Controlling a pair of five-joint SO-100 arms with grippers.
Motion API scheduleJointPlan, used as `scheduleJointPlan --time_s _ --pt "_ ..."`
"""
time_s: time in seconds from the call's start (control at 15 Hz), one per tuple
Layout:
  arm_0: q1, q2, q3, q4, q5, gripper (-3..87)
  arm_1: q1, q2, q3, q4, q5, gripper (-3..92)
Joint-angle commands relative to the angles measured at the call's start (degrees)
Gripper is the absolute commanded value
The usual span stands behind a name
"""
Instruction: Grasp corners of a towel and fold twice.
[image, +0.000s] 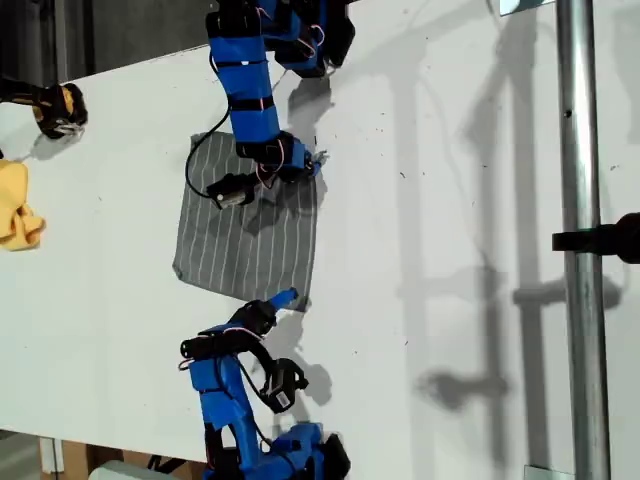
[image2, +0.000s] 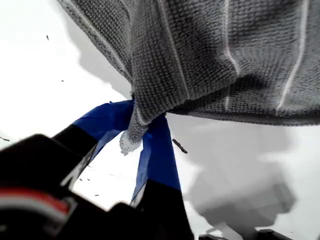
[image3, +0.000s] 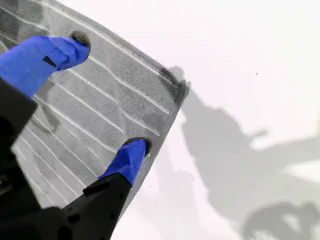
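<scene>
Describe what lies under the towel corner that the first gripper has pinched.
My first gripper holds a corner of the towel lifted; beneath it shows bare white table with shadow. Under the flat remainder, nothing can be seen.

towel (image: 245, 235) | grey, white pinstripes | flat on white table (image: 430, 250) | 1 corner (image2: 131, 140) pinched up

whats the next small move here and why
Probably close my second hand on the near corner of the dark-grey pinstriped towel: its fingers rest open on the cloth, while my first hand is shut on another corner.
</scene>
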Motion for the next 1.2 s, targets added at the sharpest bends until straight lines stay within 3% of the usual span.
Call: scheduleJointPlan --time_s 0.0,0.33,0.8,1.0,1.13 --pt "1.5 -3.2 -1.3 -3.1 -1.8 32.2 -0.9 2.3 -3.5 -0.4 0.3 -0.2" --pt "1.4 -13.4 -3.4 -8.1 -3.9 30.7 -1.3 2.8 -3.5 -0.3 0.6 -0.2" --pt "-2.5 -17.9 -7.7 -7.5 -2.5 28.8 -0.8 2.9 -3.1 0.0 0.5 -0.2" --pt "-2.8 -20.0 -8.3 -7.6 -3.5 24.5 -0.7 2.7 -3.1 0.0 0.5 -0.2" --pt "-3.3 -20.3 -8.3 -7.4 -4.1 16.8 -0.6 2.7 -3.1 0.0 0.4 -0.2"
